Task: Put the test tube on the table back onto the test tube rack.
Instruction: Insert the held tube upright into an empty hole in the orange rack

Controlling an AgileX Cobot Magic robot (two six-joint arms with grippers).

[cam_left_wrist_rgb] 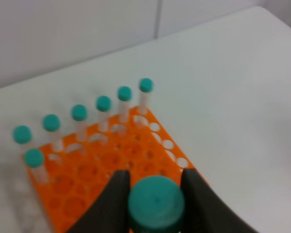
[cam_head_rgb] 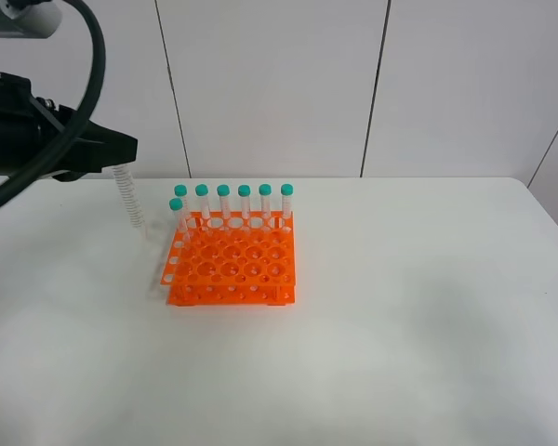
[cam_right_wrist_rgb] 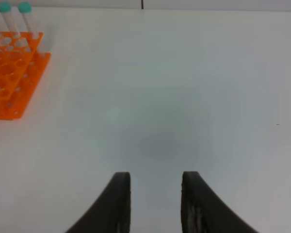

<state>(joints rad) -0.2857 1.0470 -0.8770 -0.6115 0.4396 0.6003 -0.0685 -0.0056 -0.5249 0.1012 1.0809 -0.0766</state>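
My left gripper [cam_left_wrist_rgb: 154, 187] is shut on the teal cap of the test tube [cam_left_wrist_rgb: 156, 204], held to the left of the orange test tube rack [cam_left_wrist_rgb: 111, 165]. From the high camera, the clear tube [cam_head_rgb: 130, 197] hangs upright under the black left arm, just left of and behind the rack [cam_head_rgb: 232, 265] and off the white table [cam_head_rgb: 428, 307]. Several identical teal-capped tubes [cam_head_rgb: 234, 200] stand in the rack's back row, and one [cam_head_rgb: 177, 212] stands at the left of the second row. My right gripper [cam_right_wrist_rgb: 155, 194] is open and empty over bare table.
The rack [cam_right_wrist_rgb: 12, 73] lies far off to one side in the right wrist view. A white panelled wall [cam_head_rgb: 279, 84] runs behind the table. The table's right edge [cam_head_rgb: 553, 214] slants away at the far right.
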